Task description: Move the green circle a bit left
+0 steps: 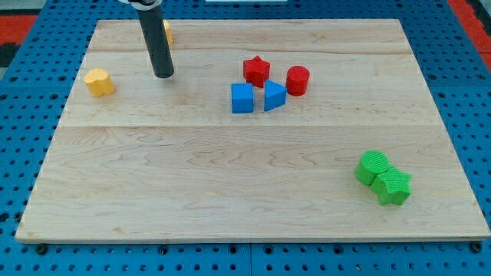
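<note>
The green circle [373, 167] lies at the lower right of the wooden board [192, 176], touching a green star [394, 186] just below and right of it. My tip [163, 75] rests on the board at the upper left, far from both green blocks. It stands right of a yellow block [99, 81]. A second yellow block [166, 31] shows partly behind the rod.
A red star [256, 70], a red cylinder [298, 80], a blue cube [242, 98] and a blue triangle [274, 96] cluster at the upper middle. The board's right edge is close to the green blocks. Blue pegboard surrounds the board.
</note>
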Robot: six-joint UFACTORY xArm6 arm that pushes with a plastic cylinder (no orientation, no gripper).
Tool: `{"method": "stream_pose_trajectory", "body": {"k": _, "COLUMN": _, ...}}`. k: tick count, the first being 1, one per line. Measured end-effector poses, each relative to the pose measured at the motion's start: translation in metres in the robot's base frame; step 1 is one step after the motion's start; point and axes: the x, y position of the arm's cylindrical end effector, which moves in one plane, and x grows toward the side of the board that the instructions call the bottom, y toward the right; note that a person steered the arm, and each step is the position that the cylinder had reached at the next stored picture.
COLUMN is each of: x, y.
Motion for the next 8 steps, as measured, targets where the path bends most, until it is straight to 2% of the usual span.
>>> {"method": "stream_pose_trajectory", "body": {"k": 1, "x": 0.049, "y": 0.006}}
{"method": "stream_pose_trajectory", "body": {"k": 2, "x": 0.096, "y": -0.016}}
{"method": "stream_pose_trajectory", "body": {"k": 3, "x": 0.121, "y": -0.052}}
{"method": "stream_pose_trajectory", "body": {"k": 4, "x": 0.147, "y": 0.019}}
{"method": "stream_pose_trajectory", "body": {"k": 5, "x": 0.162, "y": 0.024}}
{"method": "stream_pose_trajectory", "body": {"k": 7, "x": 0.165, "y": 0.025}}
{"method": "stream_pose_trajectory", "body": {"k": 8, "x": 0.143, "y": 0.053}}
